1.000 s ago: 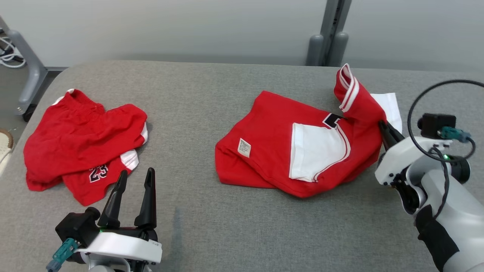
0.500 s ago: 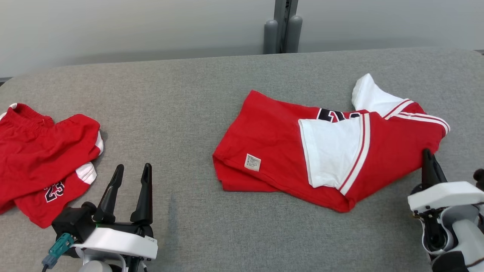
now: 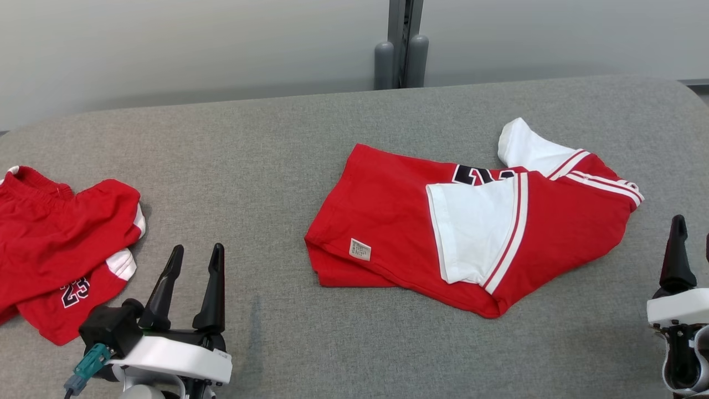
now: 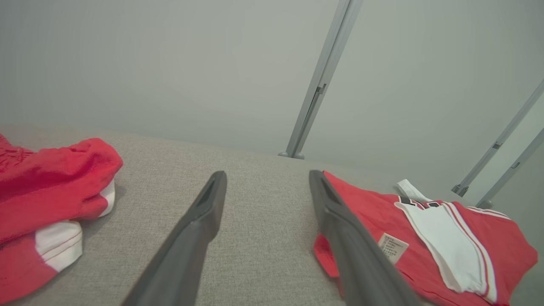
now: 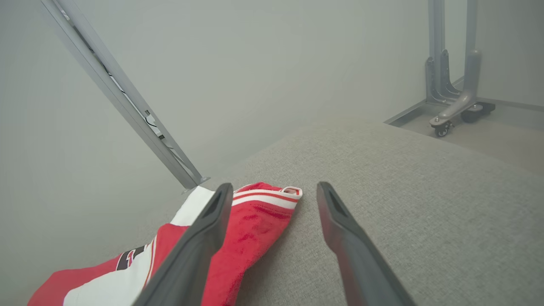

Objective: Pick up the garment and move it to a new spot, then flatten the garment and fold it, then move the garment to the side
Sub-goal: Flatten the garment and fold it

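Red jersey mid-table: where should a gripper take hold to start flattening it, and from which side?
Probably the striped sleeve end of the red jersey, from the robot's right. It sticks out as a free edge nearest the open right gripper, while the middle is folded in layers.

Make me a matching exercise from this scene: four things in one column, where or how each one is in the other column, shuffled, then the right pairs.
Things
1. jersey
2. shorts
3. left claw
4. right claw

Places or states
A. open, beside the striped sleeve end
B. crumpled at the left side of the table
C. lying mid-table, white label showing
D. open, over bare table next to the crumpled red cloth

Pairs: 1-C, 2-B, 3-D, 4-A
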Robot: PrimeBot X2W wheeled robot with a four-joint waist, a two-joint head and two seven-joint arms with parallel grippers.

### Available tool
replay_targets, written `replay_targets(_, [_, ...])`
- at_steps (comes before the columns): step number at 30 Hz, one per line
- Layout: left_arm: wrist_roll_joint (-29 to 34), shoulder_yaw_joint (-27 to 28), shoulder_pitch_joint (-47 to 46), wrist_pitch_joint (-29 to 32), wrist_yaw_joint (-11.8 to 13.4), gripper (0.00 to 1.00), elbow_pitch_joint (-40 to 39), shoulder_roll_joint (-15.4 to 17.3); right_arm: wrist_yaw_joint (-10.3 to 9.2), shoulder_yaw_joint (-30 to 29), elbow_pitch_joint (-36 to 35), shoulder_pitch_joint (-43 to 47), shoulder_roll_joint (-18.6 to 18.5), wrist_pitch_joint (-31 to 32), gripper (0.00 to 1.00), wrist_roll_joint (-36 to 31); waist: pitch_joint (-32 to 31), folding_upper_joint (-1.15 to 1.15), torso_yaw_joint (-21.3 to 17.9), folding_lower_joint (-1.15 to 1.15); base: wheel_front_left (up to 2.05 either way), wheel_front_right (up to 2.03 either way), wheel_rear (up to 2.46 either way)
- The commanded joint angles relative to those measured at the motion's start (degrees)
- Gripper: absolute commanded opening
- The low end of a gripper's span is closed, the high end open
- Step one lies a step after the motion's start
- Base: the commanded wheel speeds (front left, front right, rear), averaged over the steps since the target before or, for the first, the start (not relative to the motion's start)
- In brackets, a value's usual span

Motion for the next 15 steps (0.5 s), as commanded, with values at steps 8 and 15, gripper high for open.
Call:
replay_targets(8, [0.1, 0.0, 1.2, -0.1, -0.1, 1.00, 0.6, 0.0, 0.04, 5.4, -14.3, 5.8, 0.8, 2.6, 1.00, -6.5, -3.1, 0.00, 0.4, 0.00, 0.00, 0.00, 0.00])
replay_targets(15, [0.5, 0.2, 2.1, -0.1, 0.1, 1.00, 0.9, -0.1, 0.03, 13.8, -22.8, 10.3, 0.4, 3.5, 1.00, -14.8, -4.3, 0.00, 1.1, 0.00, 0.00, 0.00, 0.00])
